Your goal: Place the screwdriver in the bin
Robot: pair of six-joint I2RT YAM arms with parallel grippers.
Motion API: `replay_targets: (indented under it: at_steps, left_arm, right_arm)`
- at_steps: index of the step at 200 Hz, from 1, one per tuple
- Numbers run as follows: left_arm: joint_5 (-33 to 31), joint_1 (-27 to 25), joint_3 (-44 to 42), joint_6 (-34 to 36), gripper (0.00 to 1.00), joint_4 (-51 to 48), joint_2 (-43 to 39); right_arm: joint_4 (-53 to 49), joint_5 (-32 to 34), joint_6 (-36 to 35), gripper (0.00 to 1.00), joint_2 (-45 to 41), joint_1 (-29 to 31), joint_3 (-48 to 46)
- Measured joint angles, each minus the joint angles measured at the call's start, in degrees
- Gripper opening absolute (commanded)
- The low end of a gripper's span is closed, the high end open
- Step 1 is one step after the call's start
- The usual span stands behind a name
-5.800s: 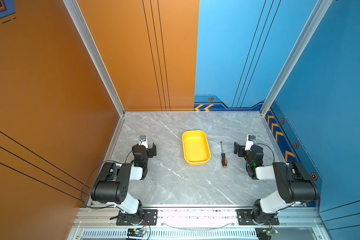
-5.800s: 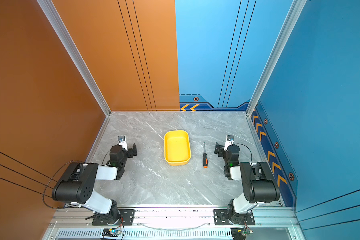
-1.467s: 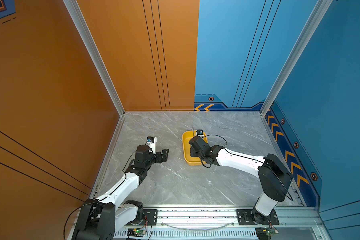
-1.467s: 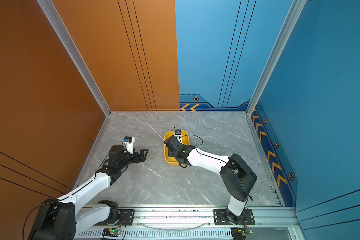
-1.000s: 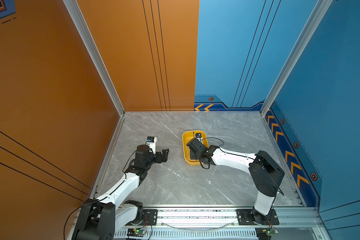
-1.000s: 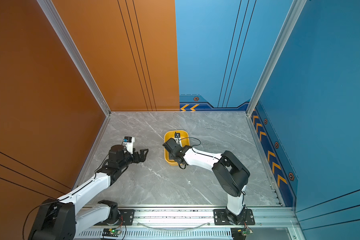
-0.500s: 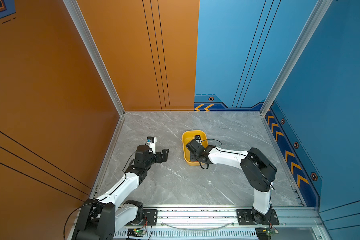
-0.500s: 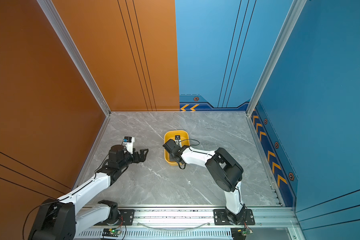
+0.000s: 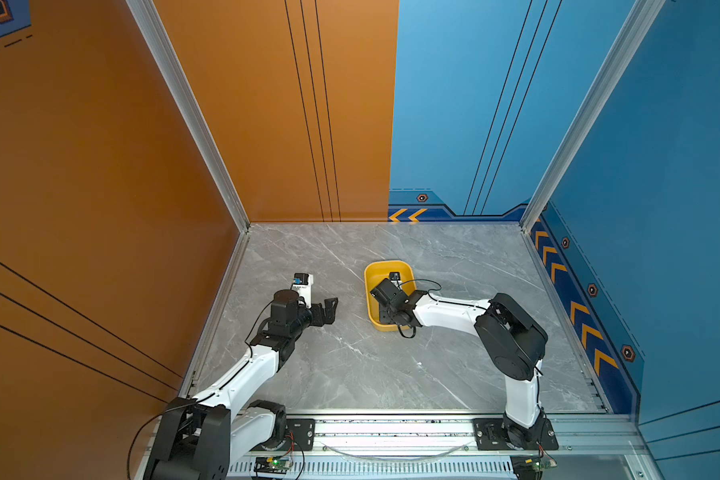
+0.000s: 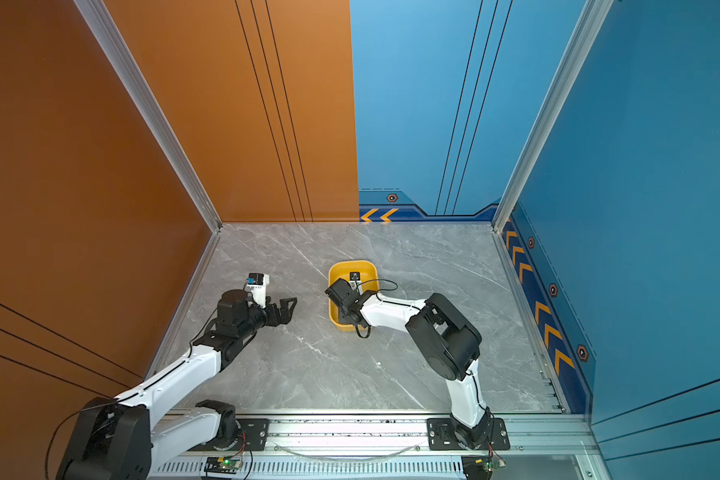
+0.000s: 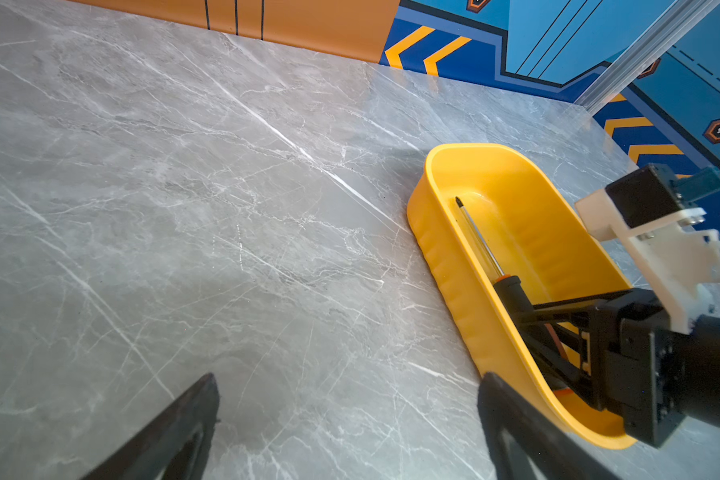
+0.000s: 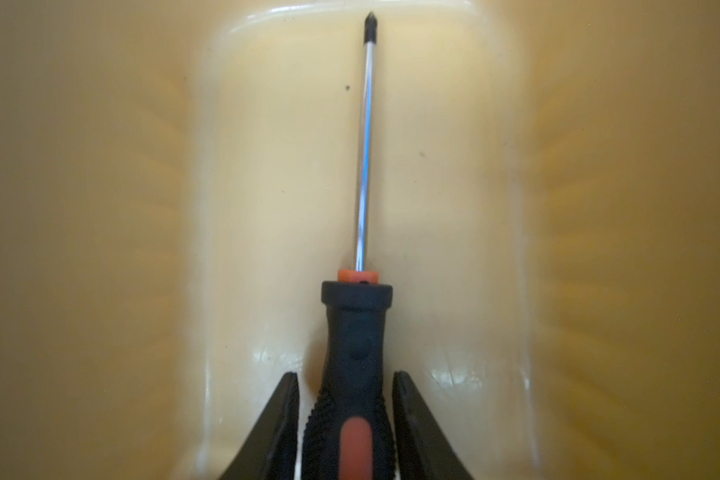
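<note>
The screwdriver [image 12: 356, 332] lies lengthwise in the yellow bin [image 11: 445, 257]. Its tip is close to the end wall farther from the robot, and its black handle points toward the nearer end. The right gripper [image 12: 344, 376] reaches down into the bin with one finger on each side of the handle. In the right wrist view a thin strip of yellow shows between each finger and the handle, so the jaws stand slightly apart and do not clamp it. The left gripper [image 11: 350, 378] hovers above the grey marble table [image 11: 184, 208], left of the bin and clear of it. Its jaws are spread wide with nothing between them. In both top views the bin [image 9: 387, 266] [image 10: 352, 264] sits near the middle of the table, its nearer half hidden under the right arm [image 9: 449, 309].
</note>
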Motion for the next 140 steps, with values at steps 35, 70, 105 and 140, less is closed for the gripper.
replay_targets:
  at_steps: [35,70,105,140]
  left_arm:
    - [0.0,0.0,0.0,0.0,0.98,0.0,0.0]
    - [0.0,0.0,0.0,0.0,0.98,0.0,0.0]
    - [0.0,0.0,0.0,0.0,0.98,0.0,0.2]
    - [0.0,0.0,0.0,0.0,0.98,0.0,0.6]
  right_arm:
    - [-0.9,0.0,-0.1,0.48,0.0,0.0,1.4]
    - [-3.4,0.0,-1.0,0.51,-1.0,0.0,2.0]
    - [-7.6,0.1,-4.0,0.52,-6.5,-0.2,2.0]
    - [-11.2,1.1,-12.4,0.54,-15.2,-0.2,1.1]
